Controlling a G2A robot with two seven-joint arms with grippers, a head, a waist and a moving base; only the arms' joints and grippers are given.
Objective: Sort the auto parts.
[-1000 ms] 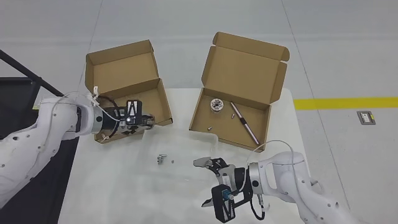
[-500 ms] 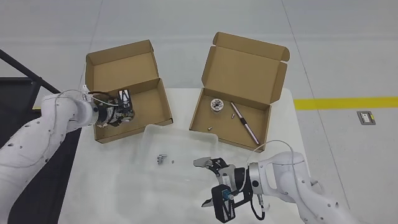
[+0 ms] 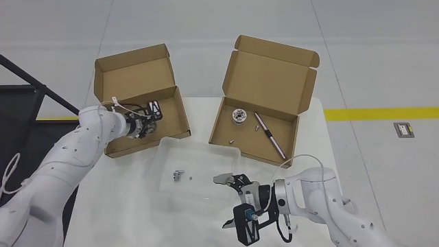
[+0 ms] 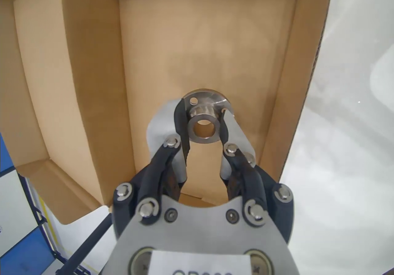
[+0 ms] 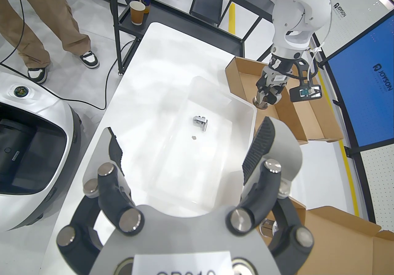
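Over the left box (image 4: 200,42), bushing (image 4: 204,100) clamped in left gripper (image 4: 201,127), not yet dropped; right gripper (image 5: 190,147) spread apart; bracket (image 5: 200,122) and speck (image 5: 194,136) left in tray (image 5: 226,94).

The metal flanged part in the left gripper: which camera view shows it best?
The left wrist view. There the flanged part sits close and central in the left gripper, with its bore and flange visible. The right wrist view shows it small and far off; the top view barely shows it under the gripper.

The flange (image 4: 207,100) was silver, the box (image 4: 200,42) brown, the table (image 3: 123,206) white, the tray (image 3: 165,171) clear, and the floor line (image 3: 384,114) yellow.
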